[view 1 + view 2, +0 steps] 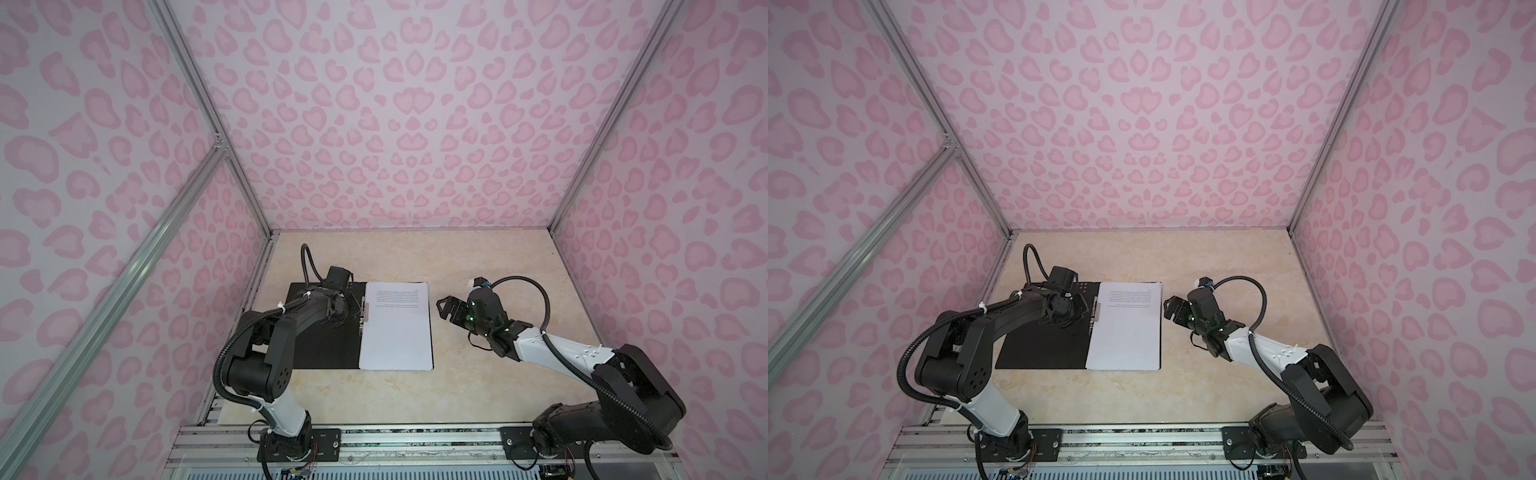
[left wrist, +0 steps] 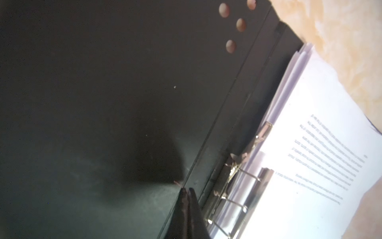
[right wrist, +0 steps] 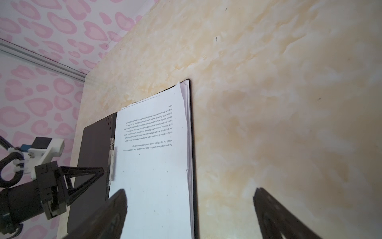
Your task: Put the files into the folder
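One slow sweep should do it, I judge: the left claw (image 2: 187, 192), pinched shut on nothing with its tip at the spine beside the metal clip (image 1: 363, 316), must lift the black cover (image 2: 103, 103) without nudging paper. The right claw (image 1: 444, 308) gapes empty beside the stack. The files (image 1: 397, 328) lie stacked inside the open folder (image 1: 320, 353), lower middle of both top views

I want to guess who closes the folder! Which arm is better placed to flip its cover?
Probably the left: the shut left gripper is at the open black cover of the folder, beside the clip. The open right gripper hovers off beyond the files.
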{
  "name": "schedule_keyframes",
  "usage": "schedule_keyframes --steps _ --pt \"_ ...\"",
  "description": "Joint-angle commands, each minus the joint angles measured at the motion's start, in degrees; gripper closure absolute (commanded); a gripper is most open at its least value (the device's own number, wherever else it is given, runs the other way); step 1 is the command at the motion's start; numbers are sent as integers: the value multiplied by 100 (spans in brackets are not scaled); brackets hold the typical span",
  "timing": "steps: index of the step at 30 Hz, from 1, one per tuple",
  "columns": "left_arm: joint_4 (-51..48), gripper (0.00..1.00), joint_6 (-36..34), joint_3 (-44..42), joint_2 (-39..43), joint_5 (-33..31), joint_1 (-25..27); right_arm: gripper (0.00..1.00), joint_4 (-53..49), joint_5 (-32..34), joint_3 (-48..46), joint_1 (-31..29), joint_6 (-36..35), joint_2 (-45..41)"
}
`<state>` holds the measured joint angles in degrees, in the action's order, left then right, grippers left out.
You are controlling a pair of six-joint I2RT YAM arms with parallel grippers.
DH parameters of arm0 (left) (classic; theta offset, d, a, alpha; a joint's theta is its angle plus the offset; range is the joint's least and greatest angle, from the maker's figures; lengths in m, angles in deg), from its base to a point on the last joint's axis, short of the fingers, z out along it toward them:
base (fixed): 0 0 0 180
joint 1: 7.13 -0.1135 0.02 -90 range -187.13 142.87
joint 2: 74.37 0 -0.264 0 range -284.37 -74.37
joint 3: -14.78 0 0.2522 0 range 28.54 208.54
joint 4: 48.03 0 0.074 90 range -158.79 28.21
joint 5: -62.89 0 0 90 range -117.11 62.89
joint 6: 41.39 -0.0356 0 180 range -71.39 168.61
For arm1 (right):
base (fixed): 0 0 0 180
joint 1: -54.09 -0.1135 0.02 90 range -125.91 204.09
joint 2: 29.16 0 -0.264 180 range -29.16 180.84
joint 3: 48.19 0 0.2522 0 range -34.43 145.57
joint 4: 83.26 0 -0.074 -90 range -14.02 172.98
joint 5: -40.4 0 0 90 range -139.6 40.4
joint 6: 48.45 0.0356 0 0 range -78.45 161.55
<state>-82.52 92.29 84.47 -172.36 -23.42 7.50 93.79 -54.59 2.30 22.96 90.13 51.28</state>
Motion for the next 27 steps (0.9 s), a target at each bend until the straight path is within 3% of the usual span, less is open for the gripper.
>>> schedule_keyframes --steps 1,6,16,22,27 --pt "210 97 -9 41 -161 117 -12 4 15 -286 -59 100 -181 5" --pt "577 97 -61 -112 -340 499 31 4 160 -496 -130 256 -147 101" --pt "598 97 19 -231 -187 653 489 4 206 -734 -29 483 -159 465" --pt "676 97 243 -93 -318 757 803 4 -471 -856 479 731 -327 1059" --pt "764 97 378 -30 -474 815 912 4 -278 -982 576 815 -158 1386"
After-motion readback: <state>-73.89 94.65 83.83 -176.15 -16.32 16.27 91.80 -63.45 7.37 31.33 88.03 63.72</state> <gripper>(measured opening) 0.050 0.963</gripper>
